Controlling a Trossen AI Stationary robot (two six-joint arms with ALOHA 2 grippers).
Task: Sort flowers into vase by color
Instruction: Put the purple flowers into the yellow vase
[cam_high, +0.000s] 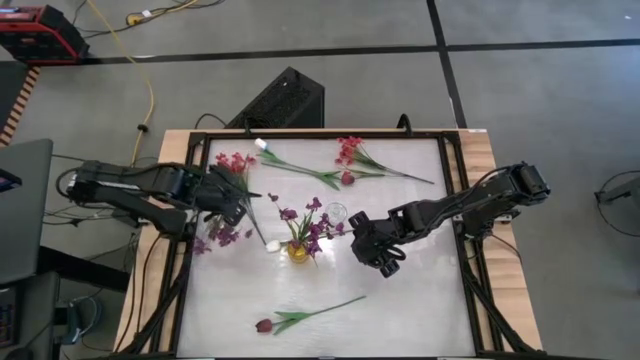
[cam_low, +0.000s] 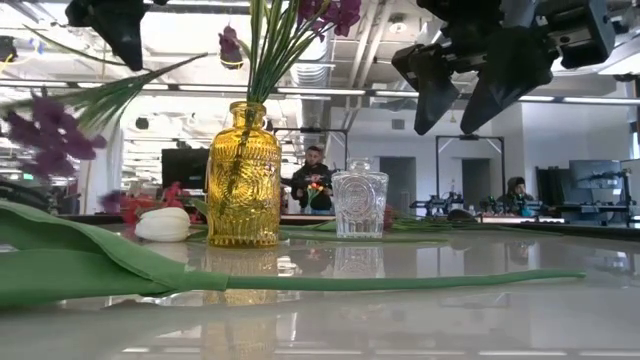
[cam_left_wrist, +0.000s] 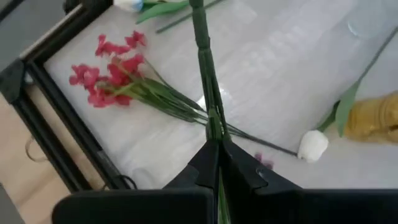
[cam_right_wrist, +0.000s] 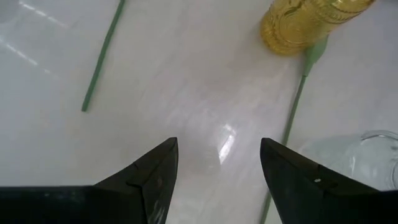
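Observation:
My left gripper (cam_high: 232, 208) is shut on a purple-magenta sprig near the table's left side, high above the top. The sprig's blooms (cam_high: 225, 236) (cam_low: 45, 130) hang below it. A yellow vase (cam_high: 298, 251) at the table's middle holds purple flowers (cam_high: 312, 225), their stems stuck in its neck. A clear glass vase (cam_high: 337, 212) stands empty just behind it. My right gripper (cam_high: 385, 262) (cam_right_wrist: 219, 158) hovers open above bare table, right of the yellow vase, with nothing between its fingers. My left gripper pinches the sprig's bundled green stems (cam_left_wrist: 214, 127) between its two fingers. The stems run along the fingers, and a long stretch (cam_left_wrist: 205, 74) sticks out past the tips. The gripper slants downward. The sprig is lifted clear of the table, blooms hanging below.
On the table lie a red-pink sprig (cam_high: 235, 162) at the far left, a white bud with stem (cam_high: 262, 145), another red-pink sprig (cam_high: 350, 150), a dark-red bud (cam_high: 347, 179), a white bud (cam_high: 272, 246) beside the yellow vase, and a dark-red bud (cam_high: 264, 325) near the front. A black frame (cam_high: 190, 200) rims the table.

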